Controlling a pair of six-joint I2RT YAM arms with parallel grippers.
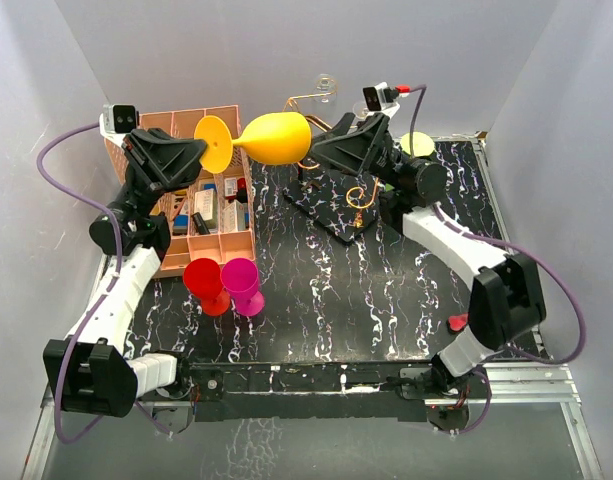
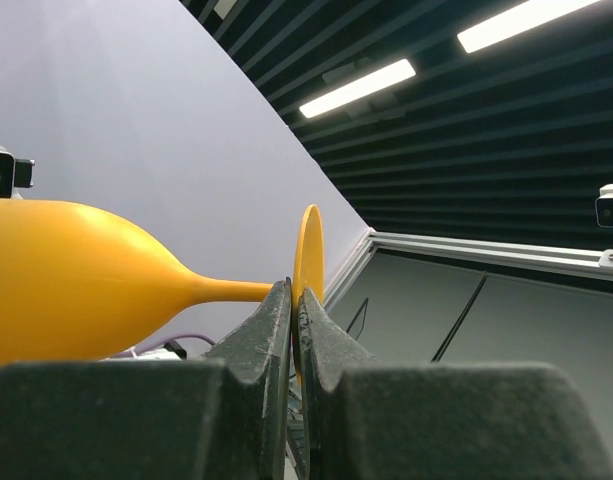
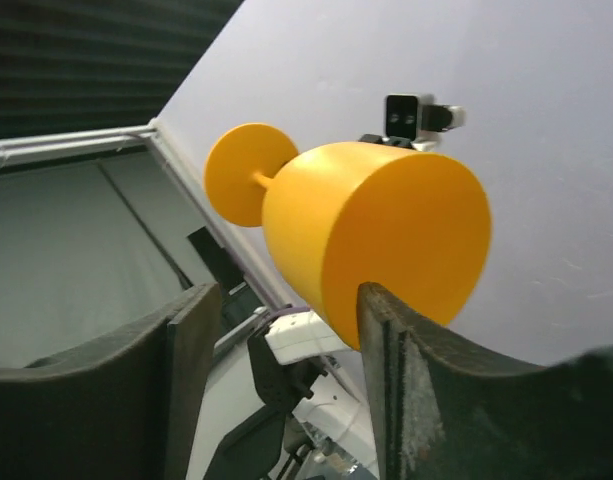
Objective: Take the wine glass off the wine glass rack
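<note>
A yellow wine glass hangs on its side in the air, foot to the left and bowl to the right. My left gripper is shut on the rim of its round foot, with the stem and bowl running off to the left in the left wrist view. My right gripper is open at the bowl's mouth end. In the right wrist view the bowl sits just above the gap between the fingers. The gold wire rack stands on its black base just right of the glass.
A peach slotted organiser with small items stands at the back left. A red cup and a magenta cup stand in front of it. A pale yellow-green disc lies at the back right. White walls enclose the table.
</note>
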